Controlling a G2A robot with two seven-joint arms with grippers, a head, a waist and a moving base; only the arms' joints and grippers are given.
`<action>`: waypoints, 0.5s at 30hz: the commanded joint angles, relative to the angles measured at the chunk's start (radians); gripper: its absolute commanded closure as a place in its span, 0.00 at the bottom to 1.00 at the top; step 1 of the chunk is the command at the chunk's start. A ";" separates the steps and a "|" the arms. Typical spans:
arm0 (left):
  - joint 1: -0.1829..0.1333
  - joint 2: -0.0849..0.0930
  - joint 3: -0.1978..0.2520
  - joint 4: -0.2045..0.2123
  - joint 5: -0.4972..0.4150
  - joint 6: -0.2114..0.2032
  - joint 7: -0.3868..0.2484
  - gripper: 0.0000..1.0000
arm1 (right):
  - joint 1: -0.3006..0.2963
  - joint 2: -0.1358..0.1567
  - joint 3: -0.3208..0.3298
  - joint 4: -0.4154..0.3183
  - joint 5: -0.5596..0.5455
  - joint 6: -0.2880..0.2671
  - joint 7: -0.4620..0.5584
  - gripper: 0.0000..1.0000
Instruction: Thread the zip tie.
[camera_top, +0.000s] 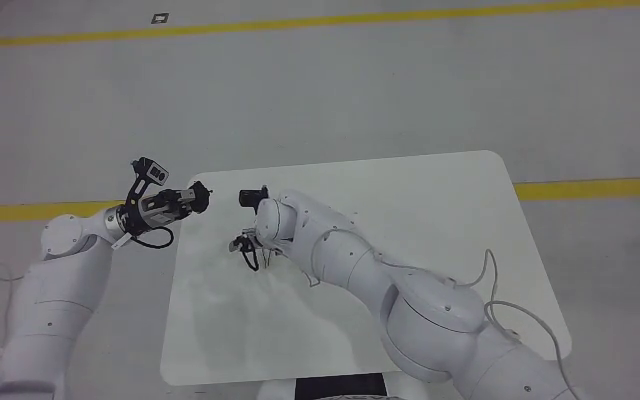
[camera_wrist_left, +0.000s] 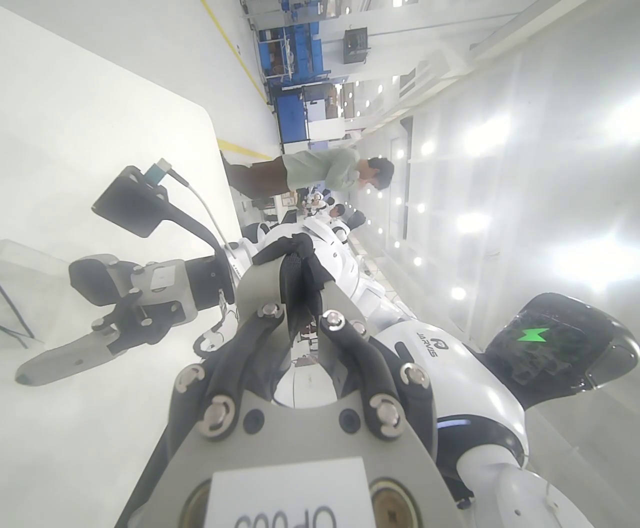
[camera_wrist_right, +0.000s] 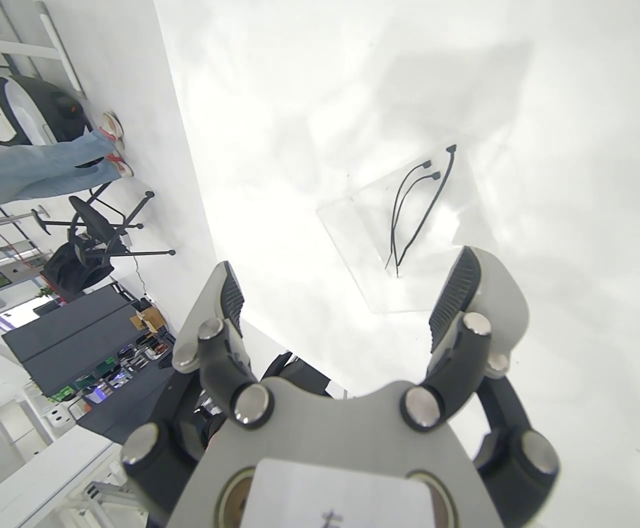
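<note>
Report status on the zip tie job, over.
Left pincer shut. Right pincer open above three zip ties lying on clear sheet. Nothing between that pincer and ties.

**The room around my station**

From above I see a white table (camera_top: 450, 220) with rounded corners on a pale grey floor (camera_top: 330, 100). One yellow floor line (camera_top: 320, 22) crosses the far side, and a second yellow line (camera_top: 580, 188) meets the table on both left and right. A small black marker (camera_top: 160, 18) lies far left. Off the table stand a black office chair (camera_wrist_right: 95, 220), dark cabinets (camera_wrist_right: 65, 320) and blue shelving (camera_wrist_left: 295, 112). Round ceiling lights (camera_wrist_left: 470, 222) glare overhead.
</note>
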 joint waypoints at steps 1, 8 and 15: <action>0.000 0.000 0.000 0.000 0.000 0.000 0.000 1.00 | -0.005 0.002 -0.004 -0.009 -0.003 0.000 -0.012 0.00; 0.000 0.000 0.000 0.000 0.000 0.000 0.000 1.00 | -0.004 0.002 -0.006 -0.007 -0.012 0.000 -0.050 0.00; 0.000 0.000 0.000 0.000 0.000 0.000 0.000 1.00 | -0.016 0.010 -0.007 -0.025 -0.020 -0.008 -0.066 0.00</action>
